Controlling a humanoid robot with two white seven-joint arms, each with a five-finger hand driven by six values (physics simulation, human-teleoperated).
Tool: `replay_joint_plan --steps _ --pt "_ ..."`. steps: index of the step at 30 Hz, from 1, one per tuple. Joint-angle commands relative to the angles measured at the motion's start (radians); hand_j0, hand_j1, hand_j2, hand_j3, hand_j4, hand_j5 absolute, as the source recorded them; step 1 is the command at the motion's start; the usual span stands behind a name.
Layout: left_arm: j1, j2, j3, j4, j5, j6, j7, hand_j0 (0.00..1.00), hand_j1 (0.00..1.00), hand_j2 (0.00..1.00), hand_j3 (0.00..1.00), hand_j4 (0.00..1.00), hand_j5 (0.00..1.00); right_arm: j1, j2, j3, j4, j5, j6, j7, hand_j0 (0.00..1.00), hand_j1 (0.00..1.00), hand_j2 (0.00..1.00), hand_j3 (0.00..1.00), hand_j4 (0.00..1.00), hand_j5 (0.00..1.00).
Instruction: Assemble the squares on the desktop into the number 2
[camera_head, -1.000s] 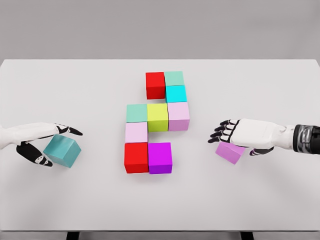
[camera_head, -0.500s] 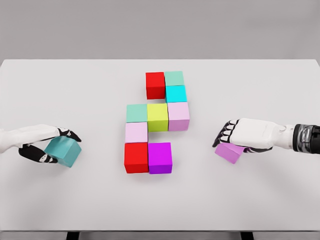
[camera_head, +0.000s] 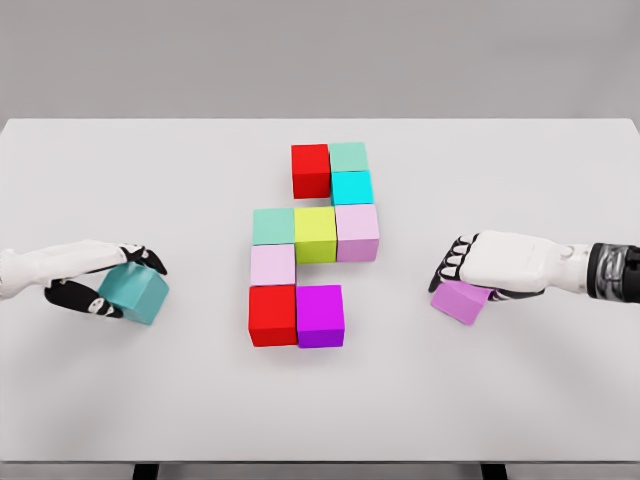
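The desktop (camera_head: 150, 400) was plain pale grey, the wall behind a darker grey; at the far end of the cluster sat a red cube (camera_head: 310, 170) beside a pale green cube (camera_head: 348, 156), with a cyan cube (camera_head: 352, 187) just nearer; the middle row ran mint cube (camera_head: 273, 226), yellow-green cube (camera_head: 315, 234), pale pink cube (camera_head: 357, 231); nearer came a lilac cube (camera_head: 272, 265), then another red block (camera_head: 272, 315) and a magenta cube (camera_head: 320, 315); the left hand (camera_head: 95, 275), white with black fingers, was on a teal cube (camera_head: 135, 294); the right hand (camera_head: 485, 265), coloured alike, covered a violet cube (camera_head: 461, 301).
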Motion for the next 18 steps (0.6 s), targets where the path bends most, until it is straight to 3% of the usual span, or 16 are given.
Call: replay_joint_plan --steps 1,10,15,18 --pt "-0.003 -0.021 0.003 0.004 0.005 0.025 -0.002 0.44 0.44 0.44 0.44 0.44 0.44 0.000 0.000 -0.001 -0.004 -0.007 0.003 0.000 0.72 0.72 0.72 0.72 0.72 0.72" --pt "-0.072 -0.117 0.011 0.044 0.015 0.135 0.006 0.44 0.44 0.44 0.44 0.44 0.44 -0.012 0.011 0.000 -0.033 -0.025 0.003 0.000 0.72 0.72 0.72 0.72 0.72 0.72" --pt "-0.127 -0.268 0.025 0.152 0.017 0.232 0.006 0.44 0.44 0.44 0.44 0.44 0.44 -0.031 0.033 0.003 -0.042 -0.037 0.003 0.000 0.71 0.71 0.71 0.71 0.71 0.71" --pt "-0.130 -0.286 0.028 0.174 0.017 0.232 0.006 0.43 0.43 0.43 0.43 0.43 0.43 -0.044 0.051 0.011 -0.044 -0.037 0.003 0.000 0.71 0.71 0.71 0.71 0.71 0.71"
